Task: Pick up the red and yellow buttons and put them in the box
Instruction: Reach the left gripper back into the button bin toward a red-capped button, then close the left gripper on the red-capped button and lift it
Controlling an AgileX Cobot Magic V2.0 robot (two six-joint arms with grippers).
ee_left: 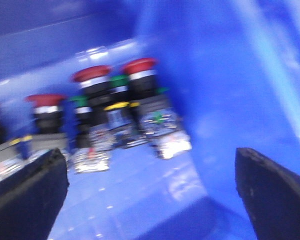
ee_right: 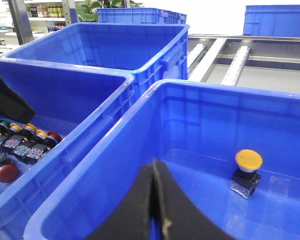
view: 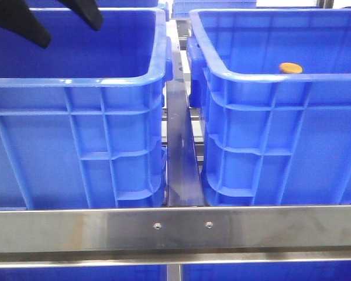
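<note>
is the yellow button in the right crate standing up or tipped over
Upright. In the right wrist view the yellow button stands cap-up on its dark base, on the right crate's floor.

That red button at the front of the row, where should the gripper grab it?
Probably by the black neck just under its red cap, coming from above with the open left gripper. The button lies on its side, neighbours crowd one side, and the wide cap should stop slipping.

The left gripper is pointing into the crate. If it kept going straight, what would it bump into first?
Probably the red-capped buttons lying in a row ahead of the open left gripper, though the blurred view makes depth uncertain.
</note>
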